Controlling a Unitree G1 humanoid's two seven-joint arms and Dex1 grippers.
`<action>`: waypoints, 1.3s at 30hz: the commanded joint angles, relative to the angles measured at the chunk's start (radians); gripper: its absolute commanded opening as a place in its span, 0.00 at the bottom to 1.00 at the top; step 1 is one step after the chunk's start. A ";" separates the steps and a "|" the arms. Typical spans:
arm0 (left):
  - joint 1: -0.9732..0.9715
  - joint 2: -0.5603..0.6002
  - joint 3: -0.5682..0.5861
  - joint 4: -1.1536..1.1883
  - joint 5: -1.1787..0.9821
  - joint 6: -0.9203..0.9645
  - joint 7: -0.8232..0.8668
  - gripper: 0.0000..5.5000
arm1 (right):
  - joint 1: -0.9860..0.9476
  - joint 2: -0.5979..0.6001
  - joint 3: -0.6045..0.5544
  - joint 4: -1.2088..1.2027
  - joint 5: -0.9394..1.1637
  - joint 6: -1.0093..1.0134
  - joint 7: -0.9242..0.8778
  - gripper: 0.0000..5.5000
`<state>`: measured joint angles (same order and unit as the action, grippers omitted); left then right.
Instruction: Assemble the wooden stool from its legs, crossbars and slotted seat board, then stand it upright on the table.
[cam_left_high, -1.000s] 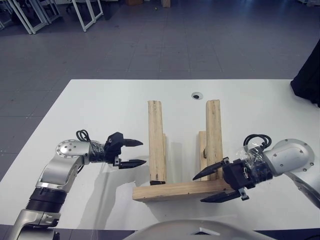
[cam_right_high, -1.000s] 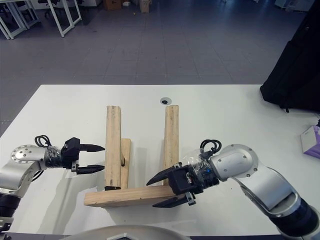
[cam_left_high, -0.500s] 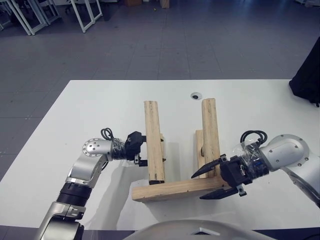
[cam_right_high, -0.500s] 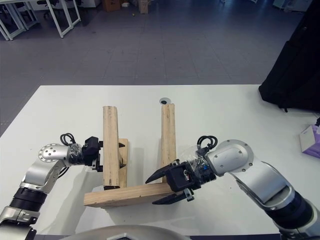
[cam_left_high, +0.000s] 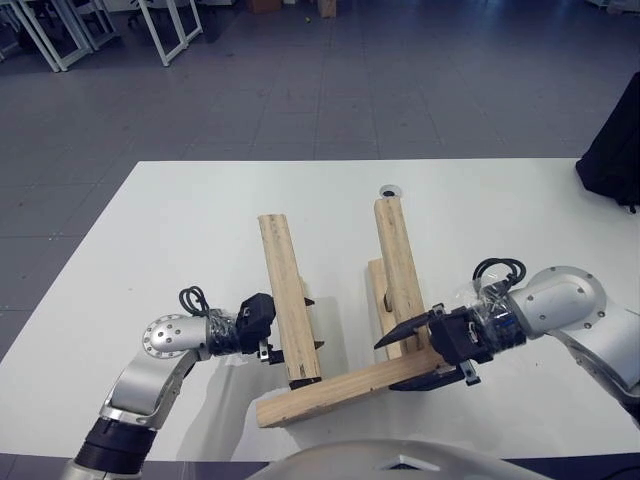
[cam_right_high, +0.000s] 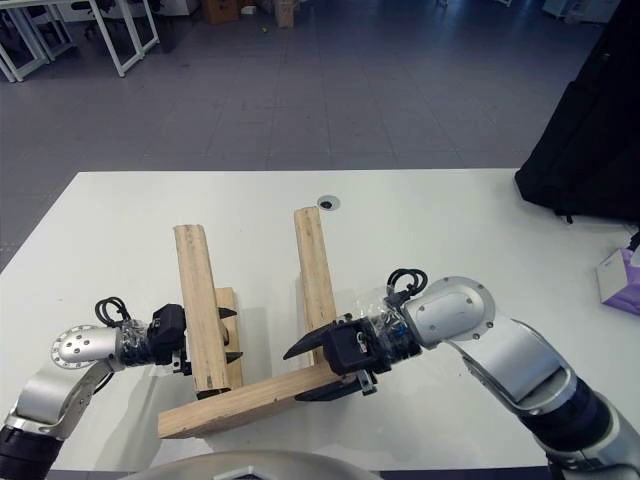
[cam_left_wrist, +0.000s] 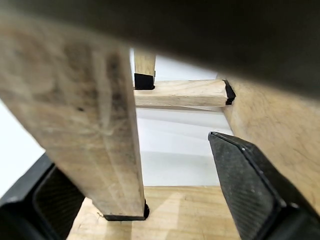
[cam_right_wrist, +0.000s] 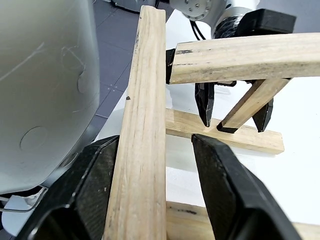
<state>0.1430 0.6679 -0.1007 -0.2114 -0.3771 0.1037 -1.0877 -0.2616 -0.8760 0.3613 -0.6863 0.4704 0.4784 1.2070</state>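
On the white table (cam_left_high: 180, 200), the half-built stool (cam_left_high: 398, 255) has just swung near the front edge, now slanting toward the far left corner, as your left gripper (cam_left_high: 308, 323) comes in spread astride the short crossbar under the left leg (cam_left_high: 283, 285) and your right gripper (cam_left_high: 386, 366), also unclamped, straddles the seat board (cam_left_high: 325, 394): you're repositioning, not upright yet.

Grommet (cam_left_high: 389, 190) set in table (cam_left_high: 180, 220), beyond right fingers (cam_left_high: 400, 333), well apart from them. Grey tiled floor (cam_left_high: 400, 80) past the table's far edge. White desk frames (cam_left_high: 60, 30) on the floor, far beyond left fingers (cam_right_high: 228, 312) and out to their left. Cardboard boxes (cam_right_high: 225, 8) farther back, cut off by the frame. Black cloth (cam_right_high: 590, 140) off the table, out right of right fingers and beyond them; bag or drape, can't tell. Purple box (cam_right_high: 622, 282) at the table's right edge, well right of right fingers, partly cut off.
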 joint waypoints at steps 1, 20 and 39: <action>0.055 -0.004 0.011 -0.010 0.030 0.000 0.047 0.70 | 0.097 0.047 0.046 0.115 -0.094 0.151 -0.195 0.46; 0.158 0.107 -0.073 -0.078 0.074 0.001 0.037 0.70 | 0.101 0.091 0.027 0.106 -0.060 0.234 -0.302 0.46; 0.212 0.154 -0.019 -0.101 0.037 0.026 0.061 0.74 | 0.111 0.145 0.015 0.119 -0.071 0.250 -0.363 0.46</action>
<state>0.2886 0.8046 -0.0193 -0.2825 -0.3520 0.0728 -0.9489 -0.2261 -0.7623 0.3430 -0.6971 0.5127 0.5767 1.0525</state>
